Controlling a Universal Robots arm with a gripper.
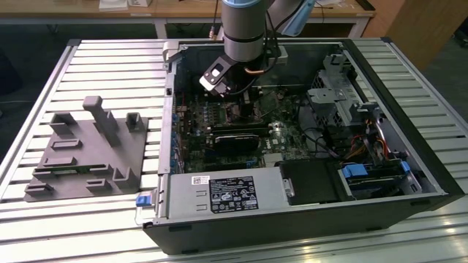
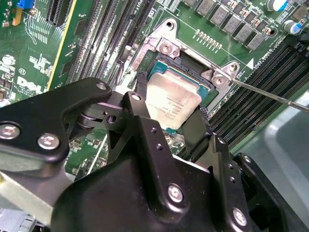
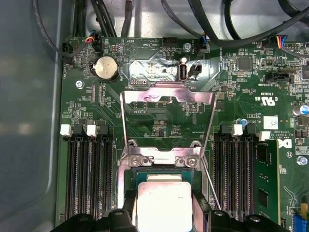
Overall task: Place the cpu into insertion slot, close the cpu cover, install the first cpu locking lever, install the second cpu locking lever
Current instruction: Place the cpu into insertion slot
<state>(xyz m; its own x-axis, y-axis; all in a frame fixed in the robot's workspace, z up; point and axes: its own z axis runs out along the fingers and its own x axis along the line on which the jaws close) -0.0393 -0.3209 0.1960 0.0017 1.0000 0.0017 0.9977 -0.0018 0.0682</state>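
In both wrist views my gripper [image 2: 169, 113] [image 3: 165, 212] is shut on the cpu [image 2: 171, 99] [image 3: 164, 200], a small square chip with a pale silver top held by two opposite edges between the black fingers [image 2: 140, 113]. The chip sits right over the insertion slot [image 2: 186, 67] [image 3: 159, 170], whose dark frame shows along its far side; I cannot tell whether it is seated. The cpu cover [image 3: 145, 93] stands open, swung back from the socket. A thin locking lever [image 2: 270, 94] [image 3: 211, 186] sticks out free beside it. In the exterior view the arm reaches down into the computer case [image 1: 232, 93].
Long black memory slots [image 3: 89, 183] [image 3: 236, 179] flank the socket on both sides. Cables [image 3: 227, 29] run along the board's far edge. The case holds a power supply [image 1: 227, 192] and a drive cage [image 1: 336, 93]. A grey fixture [image 1: 87, 153] lies on the table at the exterior view's left.
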